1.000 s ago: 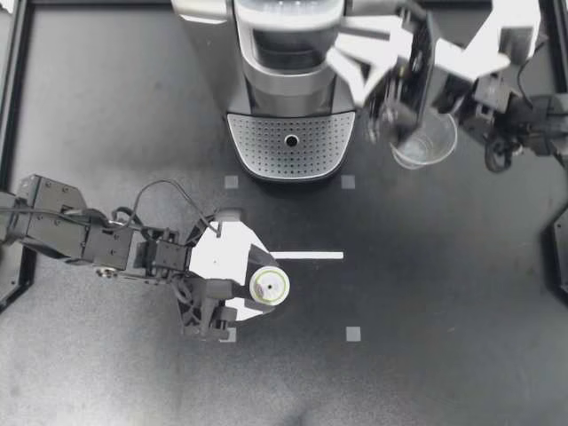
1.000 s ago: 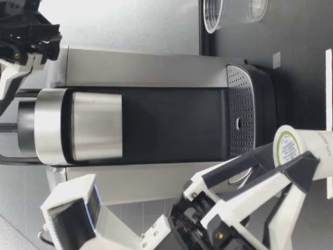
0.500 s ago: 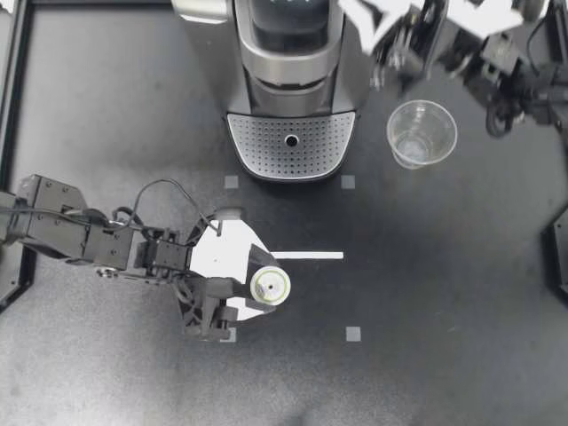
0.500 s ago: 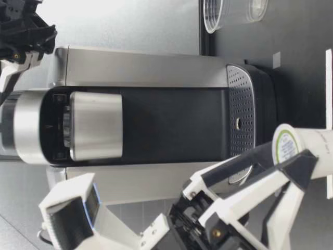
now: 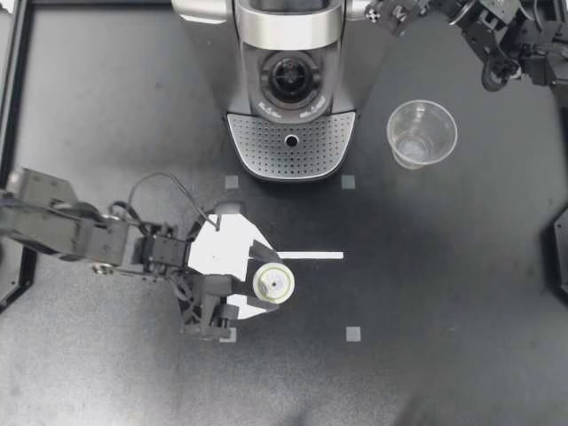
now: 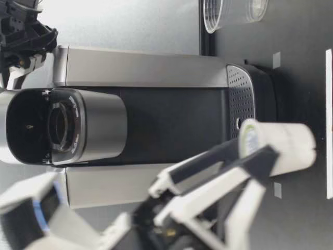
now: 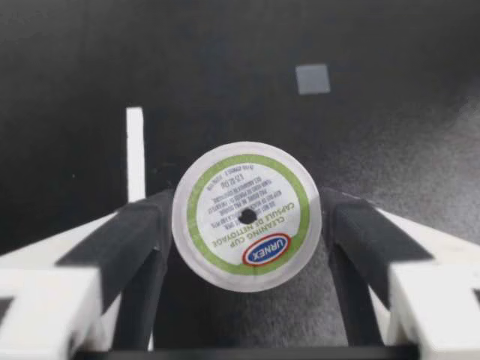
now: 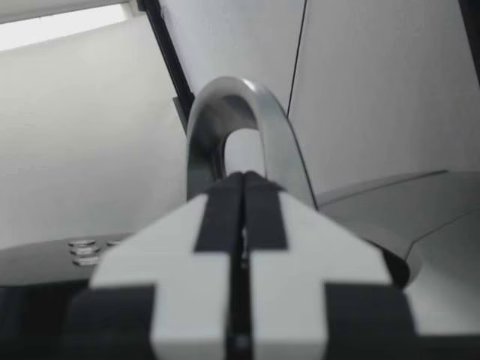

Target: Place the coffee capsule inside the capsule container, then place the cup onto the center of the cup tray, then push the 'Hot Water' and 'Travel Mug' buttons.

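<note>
Now you can see that the coffee machine (image 5: 288,133) has its lid raised further than a moment ago, so the round capsule holder (image 5: 289,78) shows from above. The right gripper (image 5: 390,12) is drawn back to the machine's rear corner. In its wrist view the fingers (image 8: 221,217) are pressed together, just before the silver handle (image 8: 234,94). The left gripper (image 5: 266,284) has lifted the capsule (image 5: 274,284) off the table (image 5: 444,311), and its jaws are clamped on the white body from two sides. The foil top carries a green ring, tiny print, an oval badge and a small centre hole. The clear cup (image 5: 422,133) stands beside the machine, unmoved.
</note>
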